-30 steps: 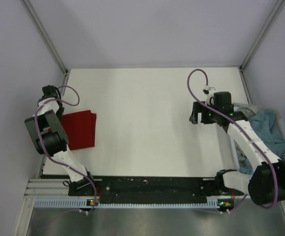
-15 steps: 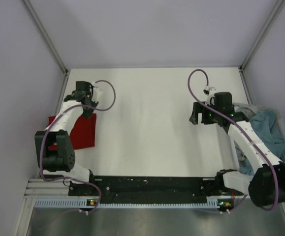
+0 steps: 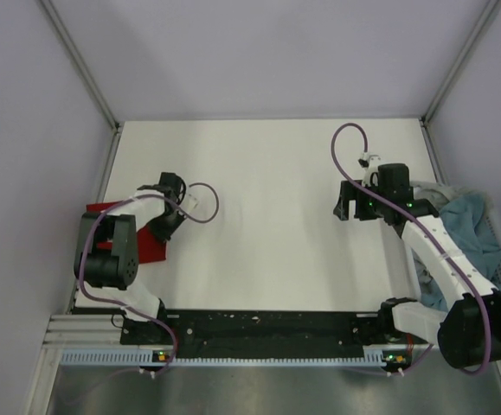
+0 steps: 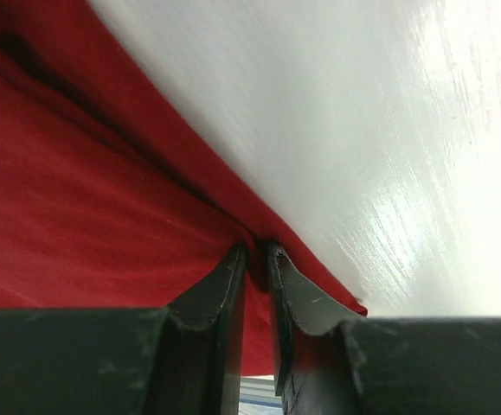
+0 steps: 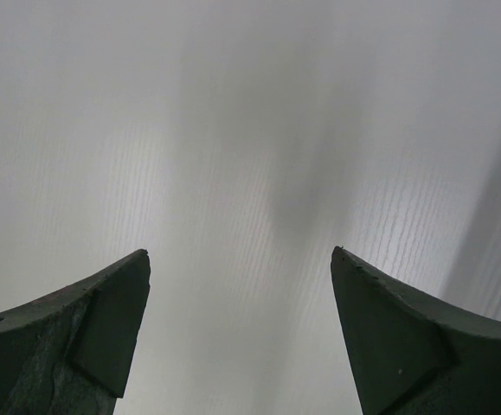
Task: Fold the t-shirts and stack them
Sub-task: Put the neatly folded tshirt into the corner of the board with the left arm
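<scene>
A folded deep red t-shirt (image 3: pixel 152 247) lies at the table's left side, mostly covered by my left arm. My left gripper (image 3: pixel 163 225) sits at the shirt's right edge. In the left wrist view the gripper (image 4: pixel 256 251) has its jaws nearly together, with a fold of the red t-shirt (image 4: pixel 77 190) pinched between them. My right gripper (image 3: pixel 347 207) hovers over bare white tabletop at the right, and its jaws (image 5: pixel 241 255) stand wide open with nothing between them. A teal-blue t-shirt (image 3: pixel 479 226) and a light grey t-shirt (image 3: pixel 432 192) lie bunched at the far right edge.
The white table (image 3: pixel 259 190) is enclosed by pale walls on the left, back and right. A black rail (image 3: pixel 259 327) with both arm bases runs along the near edge. A purple cable (image 3: pixel 205 201) loops beside the left wrist.
My left arm swung from the shirt's left side round its back to its right edge, and its jaws closed onto the red cloth. The right arm has not moved.
</scene>
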You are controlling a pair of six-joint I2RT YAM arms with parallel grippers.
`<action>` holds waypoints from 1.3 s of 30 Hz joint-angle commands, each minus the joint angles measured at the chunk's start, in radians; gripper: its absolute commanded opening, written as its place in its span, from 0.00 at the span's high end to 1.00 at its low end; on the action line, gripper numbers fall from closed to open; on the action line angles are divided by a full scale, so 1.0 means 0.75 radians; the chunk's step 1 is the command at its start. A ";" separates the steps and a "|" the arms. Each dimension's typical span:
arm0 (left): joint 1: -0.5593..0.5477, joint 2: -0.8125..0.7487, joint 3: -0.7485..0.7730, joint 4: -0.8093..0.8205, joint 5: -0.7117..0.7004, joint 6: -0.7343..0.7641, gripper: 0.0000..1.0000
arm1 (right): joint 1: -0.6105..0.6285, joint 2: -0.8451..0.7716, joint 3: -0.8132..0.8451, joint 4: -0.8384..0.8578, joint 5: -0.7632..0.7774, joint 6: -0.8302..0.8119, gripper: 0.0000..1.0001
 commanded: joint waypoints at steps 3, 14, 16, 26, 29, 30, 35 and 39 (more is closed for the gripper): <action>-0.005 -0.077 -0.164 -0.017 0.039 0.033 0.80 | 0.004 -0.040 0.001 0.026 0.000 -0.021 0.16; 0.009 -0.183 -0.201 -0.027 0.015 0.055 0.70 | 0.002 -0.061 -0.005 0.024 -0.008 -0.019 0.16; 0.005 -0.230 -0.154 -0.029 0.047 0.057 0.61 | 0.001 -0.059 -0.005 0.024 -0.012 -0.019 0.16; -0.162 -0.612 -0.027 0.136 0.348 0.017 0.15 | 0.001 -0.093 -0.034 0.101 -0.025 0.017 0.01; -0.260 -0.688 -0.151 0.375 0.409 -0.014 0.01 | 0.001 -0.102 -0.073 0.201 -0.031 0.034 0.01; -0.283 -0.707 -0.203 0.477 0.413 -0.022 0.01 | 0.004 -0.112 -0.113 0.252 -0.025 0.040 0.01; -0.295 -0.731 -0.515 1.094 0.452 -0.127 0.01 | 0.004 -0.216 -0.353 0.632 0.053 0.079 0.01; -0.295 -0.752 -0.765 1.587 0.434 -0.259 0.01 | 0.002 -0.308 -0.588 1.005 0.147 0.038 0.01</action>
